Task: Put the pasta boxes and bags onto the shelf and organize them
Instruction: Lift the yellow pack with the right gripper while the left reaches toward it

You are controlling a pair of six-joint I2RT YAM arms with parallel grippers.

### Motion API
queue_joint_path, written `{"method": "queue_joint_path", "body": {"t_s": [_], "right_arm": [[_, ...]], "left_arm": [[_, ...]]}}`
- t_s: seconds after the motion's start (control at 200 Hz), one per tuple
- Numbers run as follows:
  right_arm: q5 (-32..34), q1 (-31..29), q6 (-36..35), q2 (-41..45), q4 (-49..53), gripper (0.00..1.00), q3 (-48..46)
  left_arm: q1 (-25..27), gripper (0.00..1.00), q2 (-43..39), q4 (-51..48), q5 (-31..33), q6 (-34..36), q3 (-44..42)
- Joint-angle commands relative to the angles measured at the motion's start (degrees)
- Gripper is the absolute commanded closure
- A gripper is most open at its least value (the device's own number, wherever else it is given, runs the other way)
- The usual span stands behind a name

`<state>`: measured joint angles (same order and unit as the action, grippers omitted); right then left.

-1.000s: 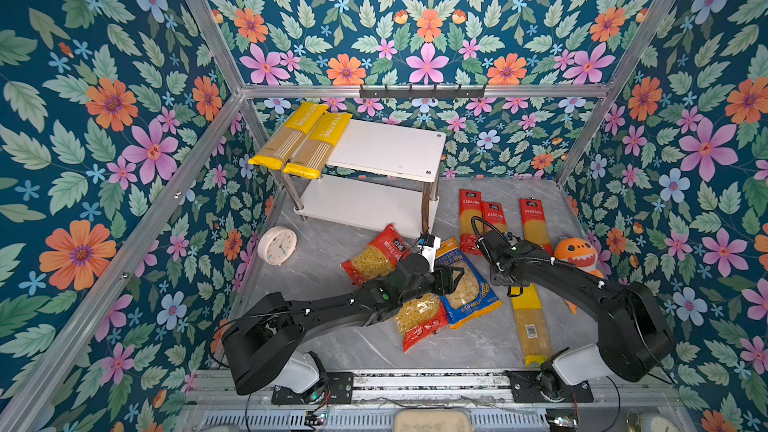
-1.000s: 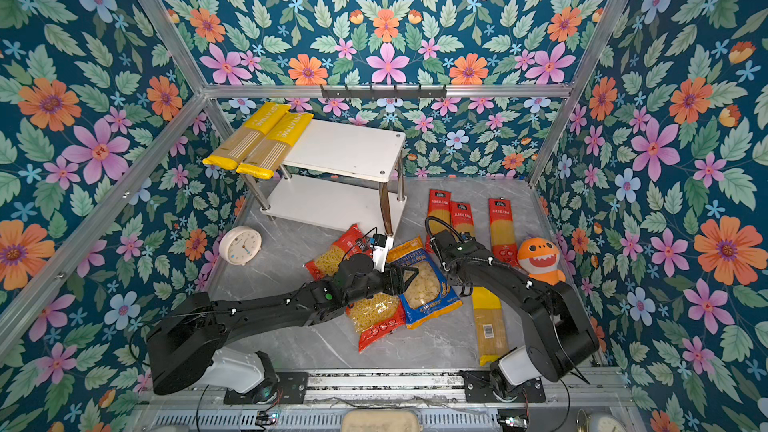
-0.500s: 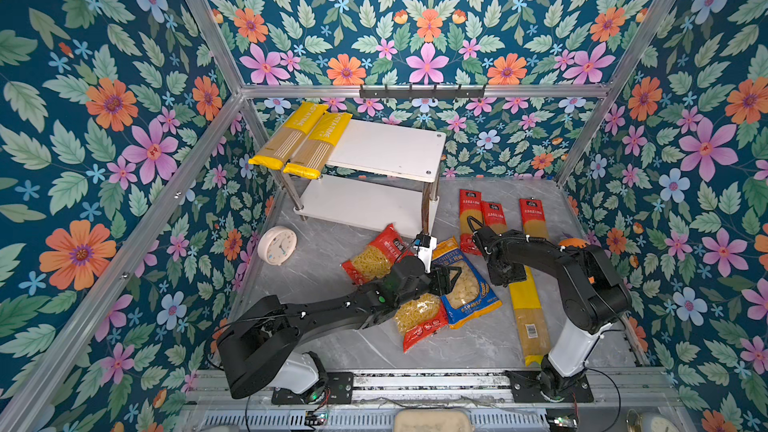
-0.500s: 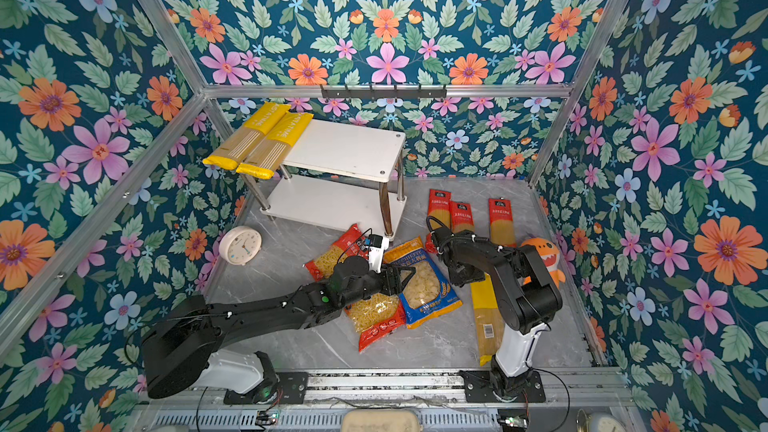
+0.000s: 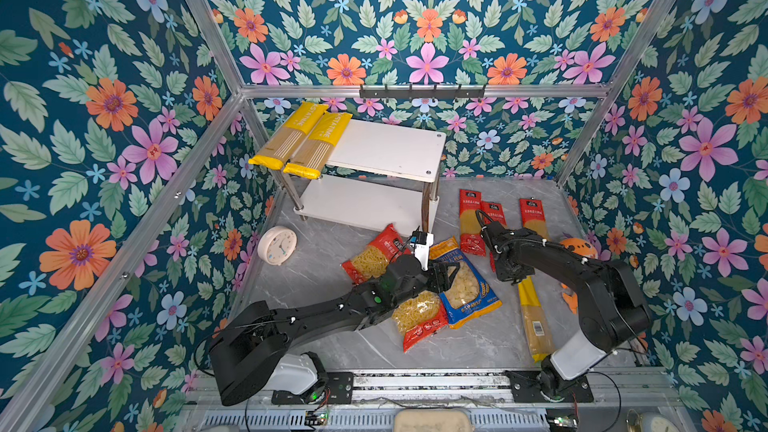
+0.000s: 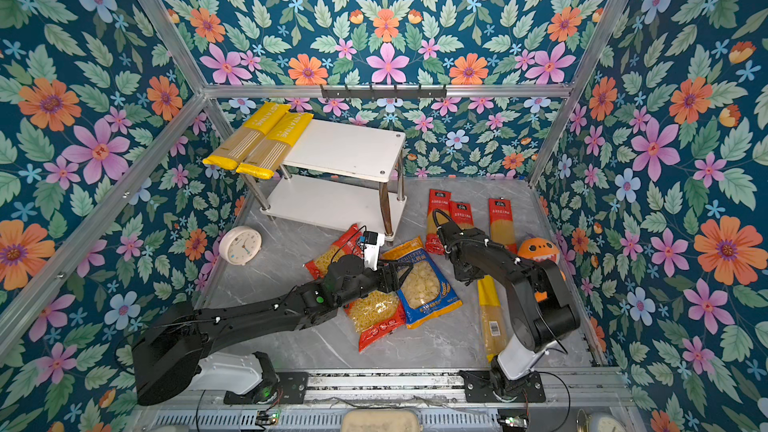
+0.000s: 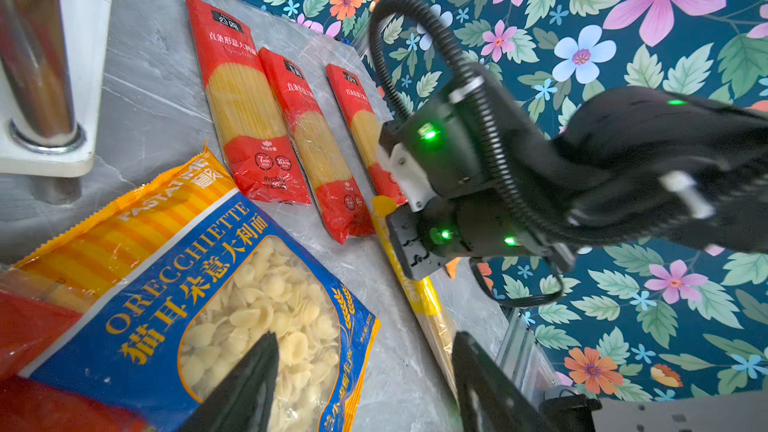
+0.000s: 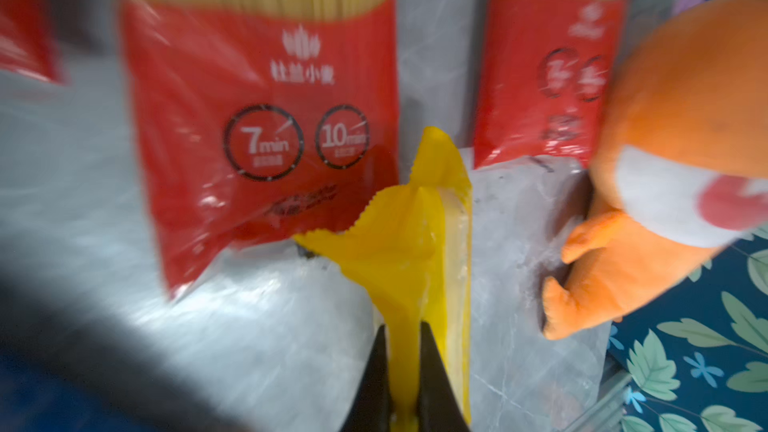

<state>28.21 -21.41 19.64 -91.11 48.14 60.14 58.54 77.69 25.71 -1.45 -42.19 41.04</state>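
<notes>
While left tool (image 7: 363, 340) hangs open over blue bag (image 7: 166, 284), right tool (image 8: 402, 326) pinches yellow pack (image 8: 415, 243), lower right in both top views

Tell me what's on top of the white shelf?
Two yellow spaghetti packs lie side by side on the shelf's top board, sticking out over its front edge. The rest looks bare. That board hides part of the lower one.

The right gripper (image 8: 402, 338), open a second earlier, closed on the end of the yellow spaghetti pack (image 8: 399, 251) on the surface (image 5: 307, 268).
</notes>
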Motion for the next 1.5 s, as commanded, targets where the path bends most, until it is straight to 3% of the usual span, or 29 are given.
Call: {"method": "queue_joint_path", "body": {"t_s": [0.0, 0.25, 0.395, 0.535, 0.615, 0.785, 0.95, 1.18, 1.44, 1.495], "right_arm": [[-2.0, -0.1, 1.8, 6.8, 1.0, 0.98, 1.2], [-21.9, -0.1, -2.1, 27.6, -15.9, 1.00, -3.6], [-26.2, -0.2, -0.5, 32.3, -21.4, 1.00, -3.8], [-26.4, -0.2, 7.1, 32.2, -21.4, 1.00, -0.5], [-25.8, -0.3, 12.0, 32.0, -21.5, 1.00, 1.2], [-19.6, -4.2, 15.8, 31.6, -22.0, 1.00, 4.7], [-15.7, -7.2, 19.7, 30.3, -20.4, 1.00, 8.2], [-14.5, -8.1, 24.1, 30.1, -21.1, 1.00, 9.0], [-16.8, -9.0, 25.6, 30.0, -22.4, 1.00, 8.3], [-17.5, -8.9, 26.0, 30.4, -22.8, 0.91, 7.8]], "left_arm": [[-0.1, 0.31, -0.8, 0.5, 0.8, 2.6, -0.4], [-0.5, 0.29, -3.2, 9.5, -2.0, 8.2, -5.4], [-1.1, 0.28, -3.2, 10.8, -3.6, 9.2, -5.3], [0.2, 0.27, 0.4, 12.0, -3.6, 10.2, -2.6], [2.6, 0.22, 3.2, 11.8, -1.8, 14.6, 0.2], [6.7, 0.19, 10.8, 2.0, 1.1, 22.4, 11.1], [9.0, 0.19, 14.9, -4.7, 6.6, 26.4, 15.6], [13.6, 0.33, 17.7, -9.8, 22.6, 32.3, 17.4], [15.3, 0.75, 17.9, -6.4, 33.1, 32.9, 16.8], [15.3, 0.81, 17.8, -6.0, 34.3, 33.1, 16.7]]}}
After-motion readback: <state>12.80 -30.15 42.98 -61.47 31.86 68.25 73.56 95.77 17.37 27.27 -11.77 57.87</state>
